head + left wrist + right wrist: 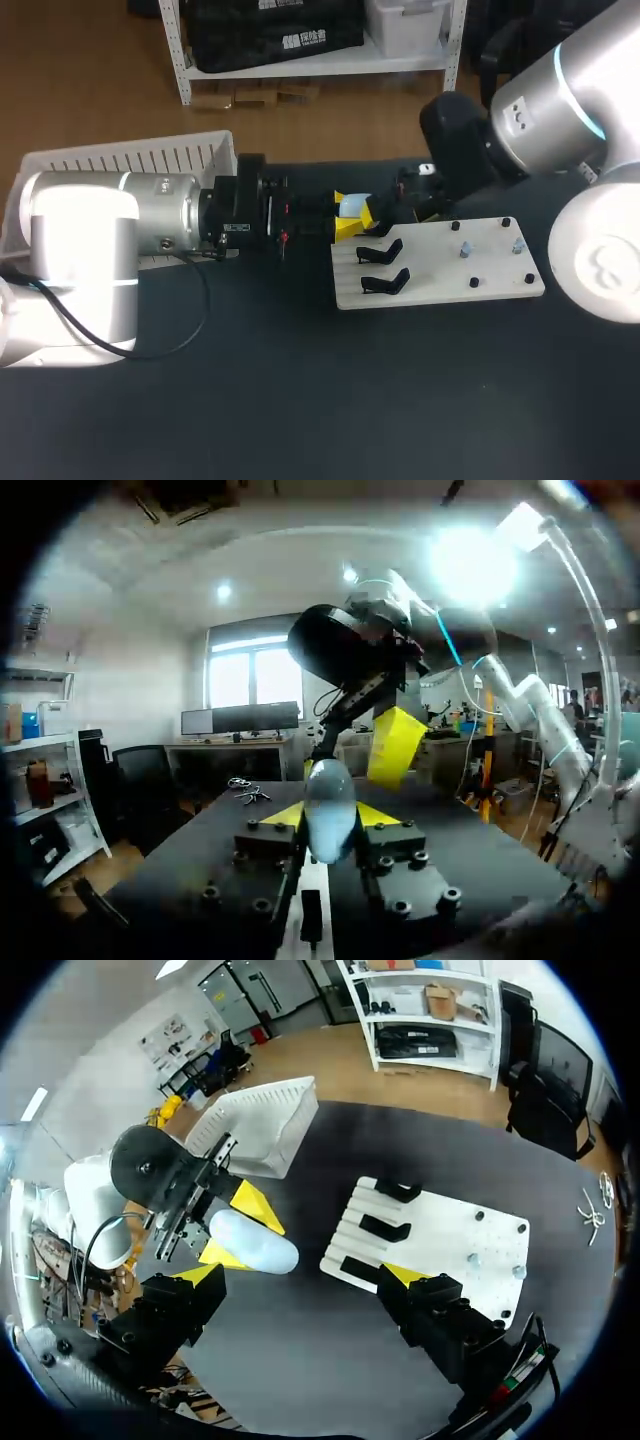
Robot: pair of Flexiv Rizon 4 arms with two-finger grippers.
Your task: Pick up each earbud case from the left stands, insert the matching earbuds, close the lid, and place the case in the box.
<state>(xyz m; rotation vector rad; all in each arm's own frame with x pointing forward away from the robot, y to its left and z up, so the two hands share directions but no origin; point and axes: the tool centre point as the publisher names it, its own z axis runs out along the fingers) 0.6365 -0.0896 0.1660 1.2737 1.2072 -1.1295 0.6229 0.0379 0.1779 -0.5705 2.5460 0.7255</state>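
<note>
At the desk's (pixel 300 400) far left corner sits the white slatted box (pixel 130 158). In front of it the left arm (pixel 150 215) lies level above the desk, pointing toward the middle. The left jaws are clenched on the earbud case (pixel 349 206), a smooth, pale blue, rounded shell. In the left wrist view it sits upright between the yellow fingertips (pixel 283 815), which press it from both sides. The case hangs in the air above the dark desk, just off the far left corner of the pale wooden board (pixel 440 270), not on any stand; whether its lid is up cannot be told. The board lies right of the desk's middle, with three black stands (pixel 385 282) in a row along its left edge and a few small pegs (pixel 475 282) toward its right edge. The right arm (pixel 540 110) comes in over the desk's far right corner, and the right jaws are released — spread wide with nothing between them. From the right wrist view the case (pixel 255 1243) lies ahead of them, apart from both yellow tips (pixel 200 1275).
</note>
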